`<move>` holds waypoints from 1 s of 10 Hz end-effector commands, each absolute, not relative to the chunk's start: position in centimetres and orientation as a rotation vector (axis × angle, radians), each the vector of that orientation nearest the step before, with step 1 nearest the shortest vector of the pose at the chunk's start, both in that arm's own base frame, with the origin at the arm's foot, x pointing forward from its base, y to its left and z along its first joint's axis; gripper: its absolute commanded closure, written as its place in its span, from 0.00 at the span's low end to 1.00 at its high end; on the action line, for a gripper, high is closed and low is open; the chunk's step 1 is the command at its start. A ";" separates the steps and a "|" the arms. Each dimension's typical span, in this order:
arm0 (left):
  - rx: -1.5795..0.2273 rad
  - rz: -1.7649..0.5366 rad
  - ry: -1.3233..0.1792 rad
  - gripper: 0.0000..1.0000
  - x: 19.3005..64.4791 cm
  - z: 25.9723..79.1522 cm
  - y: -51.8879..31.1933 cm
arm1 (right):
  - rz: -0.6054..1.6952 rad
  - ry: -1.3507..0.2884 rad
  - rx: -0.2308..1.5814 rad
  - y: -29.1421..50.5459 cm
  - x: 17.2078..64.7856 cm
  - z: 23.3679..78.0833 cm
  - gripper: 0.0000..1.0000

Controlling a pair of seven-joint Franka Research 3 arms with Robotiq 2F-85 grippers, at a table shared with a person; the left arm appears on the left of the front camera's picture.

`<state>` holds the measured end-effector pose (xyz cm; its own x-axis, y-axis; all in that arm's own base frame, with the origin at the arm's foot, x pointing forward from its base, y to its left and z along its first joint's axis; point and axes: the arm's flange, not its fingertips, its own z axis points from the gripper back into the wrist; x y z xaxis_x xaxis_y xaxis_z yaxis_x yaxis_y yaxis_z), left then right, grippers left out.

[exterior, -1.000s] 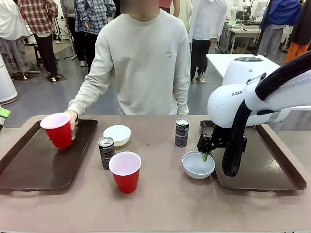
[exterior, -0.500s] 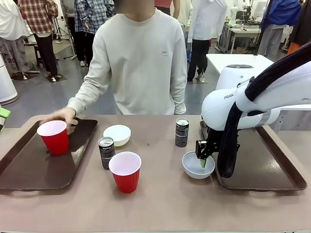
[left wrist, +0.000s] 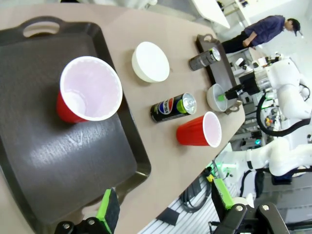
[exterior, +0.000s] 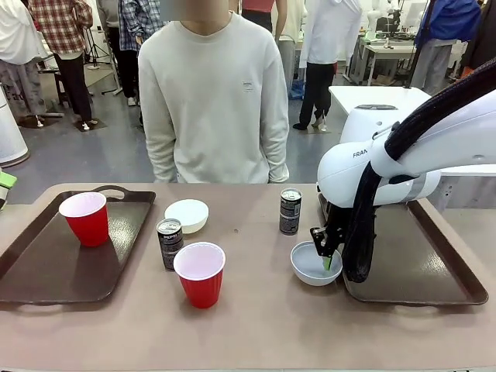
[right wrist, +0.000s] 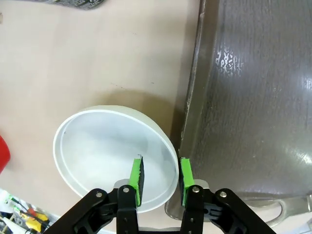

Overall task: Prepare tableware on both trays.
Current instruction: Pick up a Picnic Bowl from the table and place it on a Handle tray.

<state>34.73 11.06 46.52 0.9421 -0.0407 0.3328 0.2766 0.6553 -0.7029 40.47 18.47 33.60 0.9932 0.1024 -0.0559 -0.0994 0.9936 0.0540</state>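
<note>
One red cup (exterior: 85, 218) stands on the left tray (exterior: 46, 271); another red cup (exterior: 200, 273) stands on the bare table. Near the second cup are a dark can (exterior: 169, 242) and a white bowl (exterior: 187, 215). A second can (exterior: 290, 211) stands mid-table. My right gripper (exterior: 328, 256) has its green pads (right wrist: 137, 178) closing across the rim of a second white bowl (right wrist: 97, 146), one inside and one outside, next to the right tray (right wrist: 253, 97). My left gripper (left wrist: 165, 209) is open above the left tray's (left wrist: 58, 161) edge, holding nothing.
A person in a pale sweatshirt (exterior: 213, 101) stands at the far side, hands off the table. The right tray (exterior: 434, 256) has nothing on the part I can see. My right arm (exterior: 387, 163) arches over it. Other people stand in the background.
The person set the red cup down on the left tray and drew the hand back. My right gripper sank to the bowl and its jaws narrowed onto the rim.
</note>
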 end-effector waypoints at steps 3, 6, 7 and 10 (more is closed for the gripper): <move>-0.859 -0.192 -0.313 0.00 34.8 46.5 11.2 | 0.123 0.057 0.027 18.8 40.8 33.9 0.96; -0.859 -0.192 -0.313 0.00 34.8 46.5 11.2 | 0.124 0.057 0.020 18.8 40.7 34.1 1.00; -0.859 -0.192 -0.313 0.00 34.8 46.5 11.2 | 0.125 0.057 0.018 18.8 40.6 34.1 1.00; -0.859 -0.192 -0.313 0.00 34.8 46.5 11.2 | 0.196 0.116 0.103 17.7 38.5 39.9 0.98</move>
